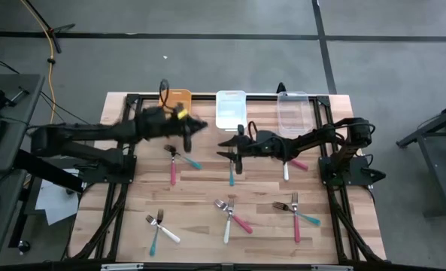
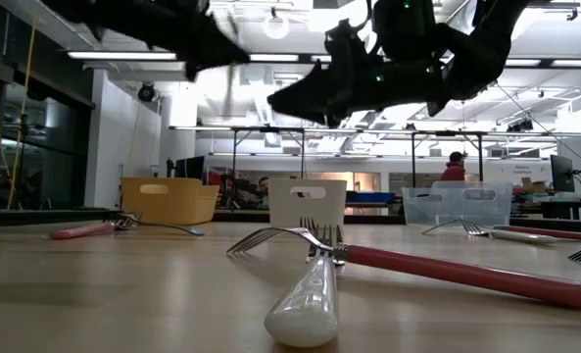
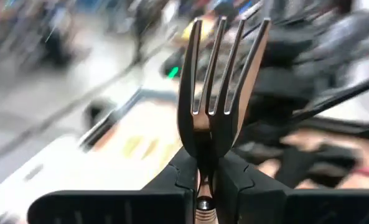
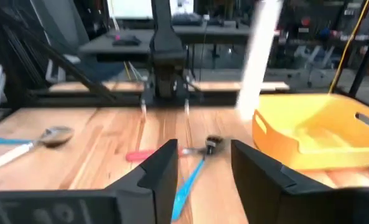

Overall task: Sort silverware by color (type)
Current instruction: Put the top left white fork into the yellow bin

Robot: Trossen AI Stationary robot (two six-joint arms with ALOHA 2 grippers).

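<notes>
Here the left pincer (image 1: 196,126) was clenched on a fork (image 3: 218,93), tines standing up past the dark fingers (image 3: 172,180) in its wrist view; it hung above the far left of the worktop (image 1: 200,226), near the yellow bin (image 1: 179,98). The colour of that fork's handle was white.

The right pincer (image 1: 236,143) hung over the middle of the worktop, fingers (image 4: 159,168) parted with nothing between them, above a teal-handled fork (image 1: 232,172).

A pink-handled fork (image 1: 172,167) crossed by a teal-handled one (image 1: 189,160) lay below the left pincer. A white-handled fork (image 1: 286,170) and a pink one lay under the right arm.

Farther out, three bins stood along the far edge: the yellow, a white bin (image 1: 231,109) and a clear bin (image 1: 293,111). Nearer, a teal and white pair (image 1: 159,229) lay left, a white and pink pair (image 1: 230,218) centre, a pink and teal pair (image 1: 296,214) right.
</notes>
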